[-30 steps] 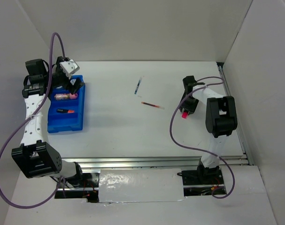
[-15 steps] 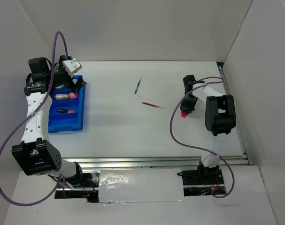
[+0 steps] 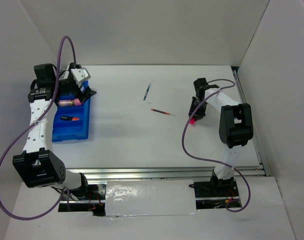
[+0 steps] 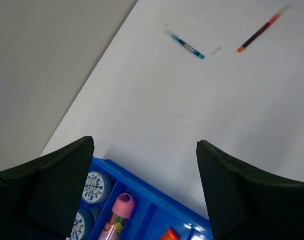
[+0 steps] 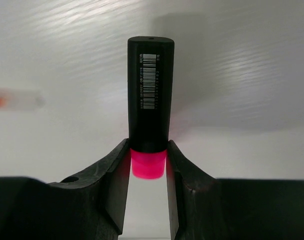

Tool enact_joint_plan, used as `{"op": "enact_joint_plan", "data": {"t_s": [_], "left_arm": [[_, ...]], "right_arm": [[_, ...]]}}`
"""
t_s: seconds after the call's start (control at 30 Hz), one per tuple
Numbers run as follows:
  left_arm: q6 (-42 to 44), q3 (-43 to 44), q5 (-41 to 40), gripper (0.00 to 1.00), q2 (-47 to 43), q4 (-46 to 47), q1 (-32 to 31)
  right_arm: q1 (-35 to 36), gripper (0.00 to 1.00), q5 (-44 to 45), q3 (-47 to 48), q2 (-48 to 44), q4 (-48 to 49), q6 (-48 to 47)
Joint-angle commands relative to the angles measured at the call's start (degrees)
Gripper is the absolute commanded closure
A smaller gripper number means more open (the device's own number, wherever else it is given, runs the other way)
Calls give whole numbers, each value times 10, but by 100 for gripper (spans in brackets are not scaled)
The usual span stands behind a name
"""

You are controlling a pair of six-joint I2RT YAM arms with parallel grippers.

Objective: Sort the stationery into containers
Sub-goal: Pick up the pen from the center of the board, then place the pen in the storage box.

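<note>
Top external: pens (image 3: 147,92) seemingly lie apart.

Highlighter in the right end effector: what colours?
Black highlighter with pink end; clearest in right wrist view.

The white table (image 3: 141,140) carries three items. A blue compartment tray (image 3: 69,137) rests flat at its left side. A thin blue pen (image 3: 147,92) lies near the centre. A thin red pen (image 3: 163,112) lies close beside it, on the near side, not touching.
</note>
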Motion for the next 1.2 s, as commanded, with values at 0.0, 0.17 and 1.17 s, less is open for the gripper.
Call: {"op": "enact_joint_plan", "data": {"t_s": [0.0,0.17,1.17], "left_arm": [[68,-22,52,5,-30,-27,-24],[163,-71,53,10,-61,-89,-95],[255,-188,-109,35,-91,-11,-460]], "right_arm": [[38,100,-88,3,-81,-8,-51],[85,100,-240,5,-98,-12,-114],[240,100,-655,77,-79,-157,-284]]}}
